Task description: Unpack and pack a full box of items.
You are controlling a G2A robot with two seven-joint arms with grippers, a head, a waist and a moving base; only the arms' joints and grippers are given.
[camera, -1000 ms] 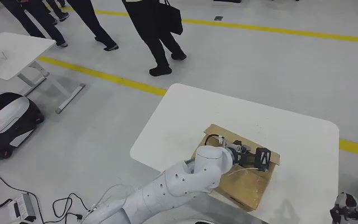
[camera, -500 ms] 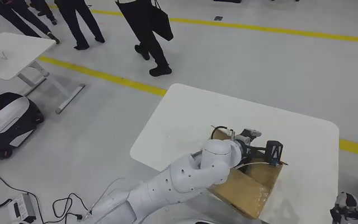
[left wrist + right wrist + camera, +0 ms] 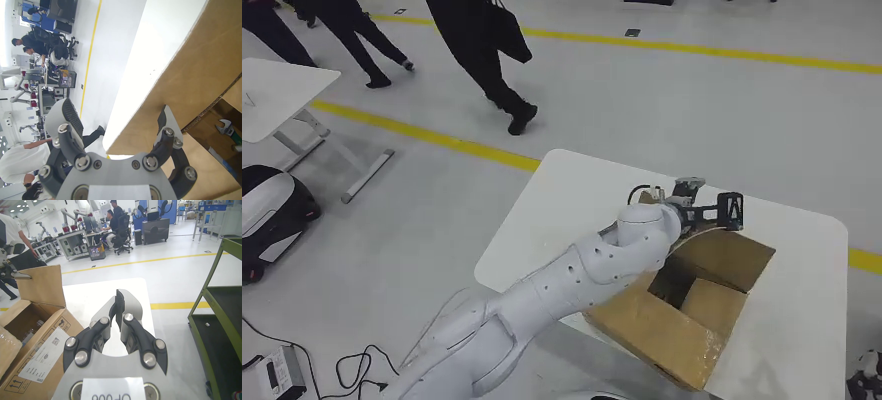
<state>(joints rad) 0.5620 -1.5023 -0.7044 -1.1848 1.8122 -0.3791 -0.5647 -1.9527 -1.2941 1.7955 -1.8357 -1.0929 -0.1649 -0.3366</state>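
Right wrist view shows a white label [image 3: 44,349] stuck on the side of the cardboard box [image 3: 56,321]. It carries a square code and lines of print too small to make out, and black upright-arrow marks [image 3: 16,384] are printed below it. The right tool [image 3: 118,298] is clenched on nothing above the white counter [image 3: 90,291], just beside the box. In the top view the left arm stretches across the box [image 3: 692,330] to its far flap. The left tool [image 3: 730,213] is released, fingers spread. From the left wrist, the raised flap [image 3: 189,75] edge lies between the fingers of that tool [image 3: 115,106]. A wrench [image 3: 226,128] lies inside the box.
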